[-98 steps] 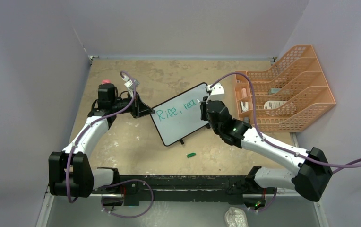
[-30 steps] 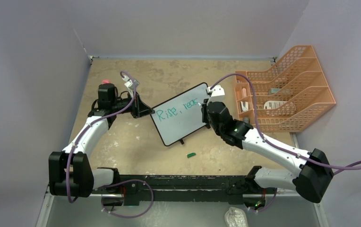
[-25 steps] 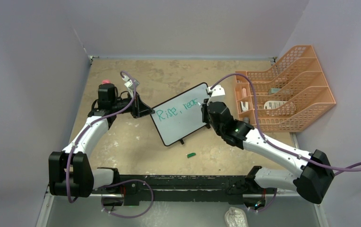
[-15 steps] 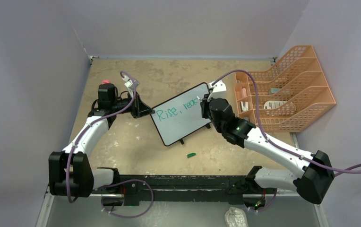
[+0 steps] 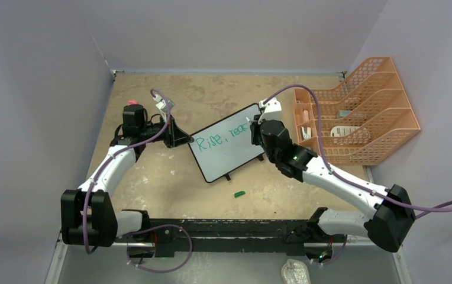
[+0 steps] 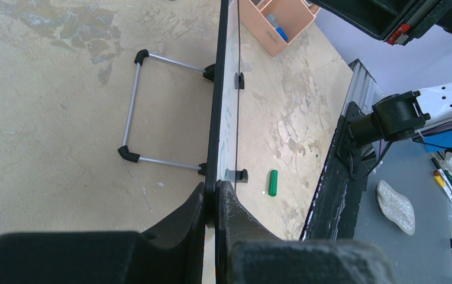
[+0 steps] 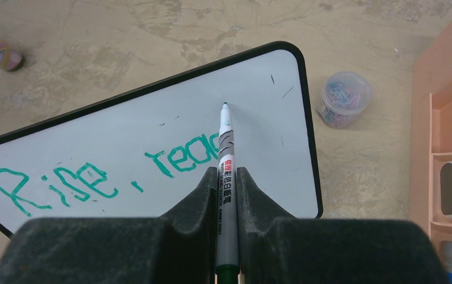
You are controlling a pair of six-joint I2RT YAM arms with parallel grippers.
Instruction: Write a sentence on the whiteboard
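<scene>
Near the arm bases lies a small green marker cap (image 5: 239, 193); beyond it, the writing is half done.

Past the cap, my left gripper (image 6: 214, 195) is clamped tight on the edge of the small black-framed white whiteboard (image 5: 226, 157), steadying it on its stand against pen pressure. My right gripper (image 7: 226, 175) is closed around a slim grey-and-white marker (image 7: 226, 148), whose tip sits just above the green-teal sentence (image 7: 87, 177), which reads "Rise, reac". Whether the tip touches, I cannot tell. I judge "h" comes next. Farther right stands an orange plastic desk organiser (image 5: 357, 118).
</scene>
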